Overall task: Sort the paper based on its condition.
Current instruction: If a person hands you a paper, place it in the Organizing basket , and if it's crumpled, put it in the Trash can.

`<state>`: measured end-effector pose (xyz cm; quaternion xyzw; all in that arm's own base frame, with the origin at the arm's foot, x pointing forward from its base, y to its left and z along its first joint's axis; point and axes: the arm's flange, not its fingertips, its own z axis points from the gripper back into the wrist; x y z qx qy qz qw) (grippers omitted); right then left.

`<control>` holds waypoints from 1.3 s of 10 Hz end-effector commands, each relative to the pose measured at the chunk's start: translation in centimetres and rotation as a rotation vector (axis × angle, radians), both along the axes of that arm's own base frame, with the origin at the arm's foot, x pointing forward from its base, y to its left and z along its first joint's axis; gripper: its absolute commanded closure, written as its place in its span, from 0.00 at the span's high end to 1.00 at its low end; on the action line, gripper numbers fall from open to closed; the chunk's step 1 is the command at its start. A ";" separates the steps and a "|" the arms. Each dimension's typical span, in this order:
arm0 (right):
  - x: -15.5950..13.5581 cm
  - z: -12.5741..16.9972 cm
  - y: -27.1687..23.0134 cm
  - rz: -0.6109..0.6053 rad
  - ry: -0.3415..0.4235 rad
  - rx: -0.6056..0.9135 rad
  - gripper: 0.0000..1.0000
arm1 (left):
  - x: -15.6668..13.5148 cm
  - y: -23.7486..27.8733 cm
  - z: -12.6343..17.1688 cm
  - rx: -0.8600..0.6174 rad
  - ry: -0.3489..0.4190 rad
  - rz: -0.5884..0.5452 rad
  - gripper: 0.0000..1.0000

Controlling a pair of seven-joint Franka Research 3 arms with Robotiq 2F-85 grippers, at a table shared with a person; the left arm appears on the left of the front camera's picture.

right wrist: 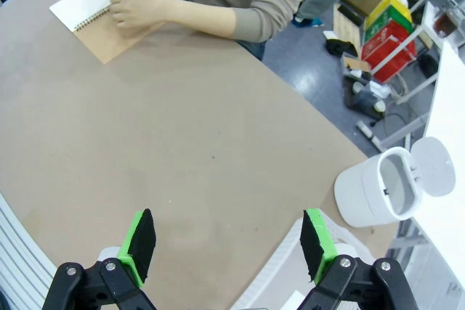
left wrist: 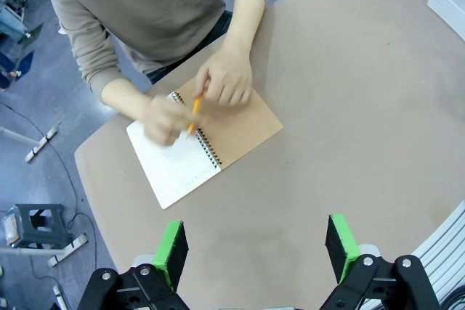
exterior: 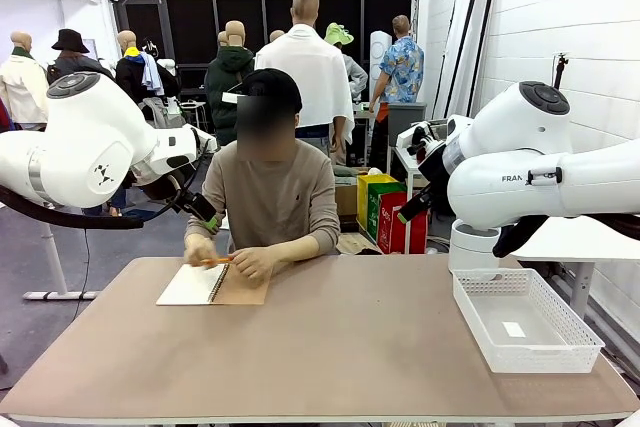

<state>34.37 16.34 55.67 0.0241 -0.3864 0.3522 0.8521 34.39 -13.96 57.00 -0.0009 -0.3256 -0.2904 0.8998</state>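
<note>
- white page [left wrist: 171, 165] lies flat in the open spiral notebook [left wrist: 243, 125], far left on the table [exterior: 350, 347], under the person's writing hand [left wrist: 166, 117]
- its long axis follows the spiral, pointing toward the person
- left gripper [left wrist: 256, 236] and right gripper [right wrist: 227, 226]: fingers apart, empty

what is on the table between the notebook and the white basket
Nothing: the front view shows bare brown tabletop all the way from the spiral notebook to the white mesh basket.
</note>
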 end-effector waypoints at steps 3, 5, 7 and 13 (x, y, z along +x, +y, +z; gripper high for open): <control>-0.1 0.0 0.0 -0.006 0.007 0.001 1.00 | 0.0 0.0 0.0 0.000 0.000 0.001 1.00; -0.1 0.0 0.0 -0.006 0.007 0.001 1.00 | 0.0 0.0 0.0 0.000 0.000 0.001 1.00; -0.1 0.0 0.0 -0.006 0.007 0.001 1.00 | 0.0 0.0 0.0 0.000 0.000 0.001 1.00; -0.1 0.0 0.0 -0.006 0.007 0.001 1.00 | 0.0 0.0 0.0 0.000 0.000 0.001 1.00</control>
